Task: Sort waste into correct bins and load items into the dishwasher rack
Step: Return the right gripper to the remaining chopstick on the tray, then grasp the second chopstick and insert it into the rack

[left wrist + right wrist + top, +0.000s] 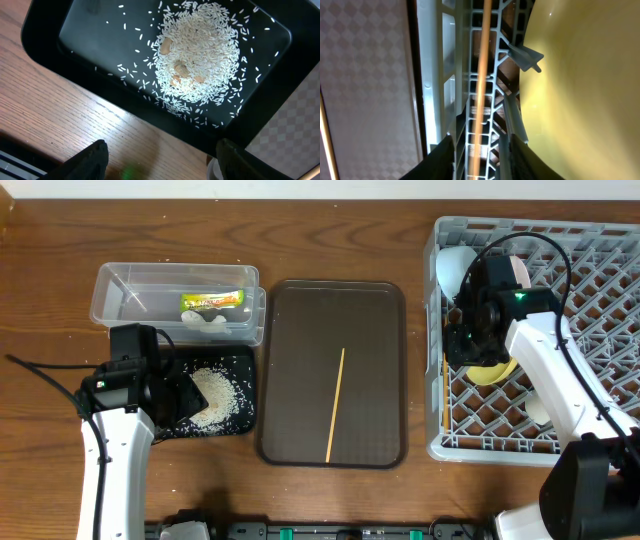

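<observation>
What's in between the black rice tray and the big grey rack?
The brown serving tray, with one chopstick lying on it, seen in the overhead view.

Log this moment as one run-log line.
left gripper open at black tray with rice | right gripper open, straddling first chopstick in rack beside yellow plate | second chopstick on brown tray

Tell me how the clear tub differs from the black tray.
The clear tub is see-through and deeper; the black tray is opaque and shallow. The tub holds a snack wrapper and a white tissue; the tray holds loose rice. The tub sits toward the far edge of the table, the tray in front of it. Both are rectangular, similar in size, and left of the brown serving tray.
</observation>
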Robot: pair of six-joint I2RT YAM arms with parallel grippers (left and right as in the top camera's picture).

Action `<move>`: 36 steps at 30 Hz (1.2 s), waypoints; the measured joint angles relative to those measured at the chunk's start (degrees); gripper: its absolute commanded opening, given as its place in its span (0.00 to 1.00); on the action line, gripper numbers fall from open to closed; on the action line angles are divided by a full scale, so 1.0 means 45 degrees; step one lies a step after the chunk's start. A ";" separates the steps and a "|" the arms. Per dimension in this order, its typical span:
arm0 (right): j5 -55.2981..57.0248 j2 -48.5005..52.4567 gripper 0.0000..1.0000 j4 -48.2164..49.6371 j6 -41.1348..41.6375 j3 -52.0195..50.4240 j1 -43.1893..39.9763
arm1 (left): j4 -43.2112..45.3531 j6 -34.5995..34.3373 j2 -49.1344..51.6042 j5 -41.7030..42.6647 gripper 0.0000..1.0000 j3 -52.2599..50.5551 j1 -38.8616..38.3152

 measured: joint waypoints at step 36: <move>-0.1880 0.2511 0.50 0.2584 0.2521 0.0491 0.6776 | 0.0000 0.0000 0.0000 0.0000 0.72 0.0000 0.0000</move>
